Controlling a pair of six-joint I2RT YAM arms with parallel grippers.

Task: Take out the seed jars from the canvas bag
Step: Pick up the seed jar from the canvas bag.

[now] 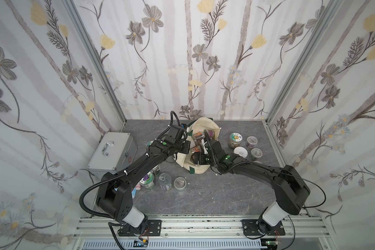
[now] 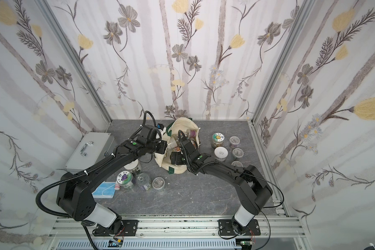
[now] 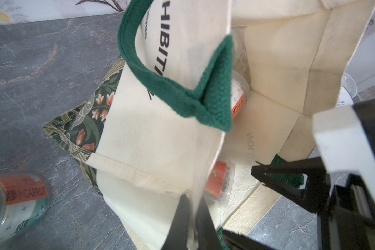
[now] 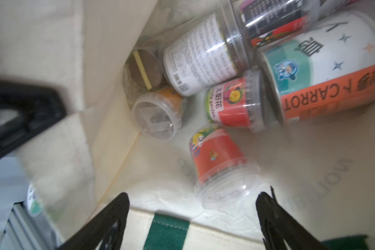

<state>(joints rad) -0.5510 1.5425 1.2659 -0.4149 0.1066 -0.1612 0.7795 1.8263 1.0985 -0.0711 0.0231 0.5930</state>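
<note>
Pinching the bag rim, the left gripper is clamped tight on the canvas. The right gripper sits at the mouth, jaws wide and empty. Several jars lie tumbled inside. More stand on the table either side.

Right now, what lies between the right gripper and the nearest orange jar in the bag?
Only bare lining of the canvas bag: in the right wrist view the open right gripper faces the clear-lidded orange jar directly.
</note>
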